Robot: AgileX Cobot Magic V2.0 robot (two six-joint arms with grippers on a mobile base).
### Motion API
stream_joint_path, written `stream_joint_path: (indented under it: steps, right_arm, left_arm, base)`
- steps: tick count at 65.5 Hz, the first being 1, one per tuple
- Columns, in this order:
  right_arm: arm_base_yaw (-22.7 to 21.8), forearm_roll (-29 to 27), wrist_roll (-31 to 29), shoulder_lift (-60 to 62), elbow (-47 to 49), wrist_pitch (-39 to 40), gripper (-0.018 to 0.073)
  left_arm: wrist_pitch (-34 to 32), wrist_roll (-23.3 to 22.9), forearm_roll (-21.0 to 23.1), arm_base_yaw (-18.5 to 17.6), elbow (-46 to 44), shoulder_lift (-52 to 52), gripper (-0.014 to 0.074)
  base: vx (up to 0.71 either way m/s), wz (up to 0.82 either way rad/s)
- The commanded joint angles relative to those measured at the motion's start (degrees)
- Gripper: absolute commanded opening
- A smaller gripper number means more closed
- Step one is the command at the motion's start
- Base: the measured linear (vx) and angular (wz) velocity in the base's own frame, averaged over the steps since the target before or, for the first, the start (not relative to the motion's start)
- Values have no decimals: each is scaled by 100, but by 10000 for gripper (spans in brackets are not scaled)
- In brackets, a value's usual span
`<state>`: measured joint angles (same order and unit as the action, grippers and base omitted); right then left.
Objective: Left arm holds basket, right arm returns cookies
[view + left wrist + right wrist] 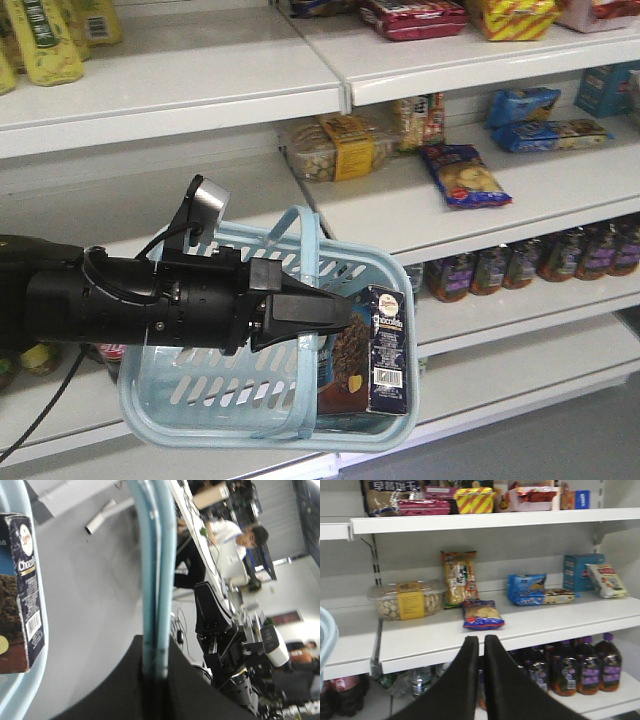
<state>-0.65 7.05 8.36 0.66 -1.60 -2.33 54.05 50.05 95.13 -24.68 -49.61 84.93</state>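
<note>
Due for lifting out: cookies [380, 350], upright at the right end of the basket [180, 400].
Left gripper [335, 318] clamped on the single hoop handle [157, 555], just beside the cookies; long axis vertical, navy card, barcode side showing, no visible damage. Right gripper [481, 642] empty, fingers nearly touching, aimed at the shelves [420, 642]; cookies judged down-left of them, nearer the left arm.

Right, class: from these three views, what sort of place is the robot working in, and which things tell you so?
Probably a mock shop aisle inside a lab: white shelves stocked with snack packets and bottled drinks, a blue shopping basket, yet a person sits working behind it.
</note>
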Motion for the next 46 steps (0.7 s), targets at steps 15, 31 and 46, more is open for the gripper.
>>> stream_joint_path:
  steps: [15, 31, 46]
  right_arm:
    - [8, 36, -40, 69, -103, 409, -9]
    - [8, 36, -40, 69, -103, 415, -9]
    - [8, 36, -40, 69, -103, 415, -9]
  left_arm:
    - [323, 122, 680, -36, -207, -245, -3]
    - [323, 122, 680, -36, -207, -245, -3]
    - [323, 122, 680, -36, -207, -245, -3]
  base:
    - [15, 56]
    - [13, 51]
    - [10, 32]
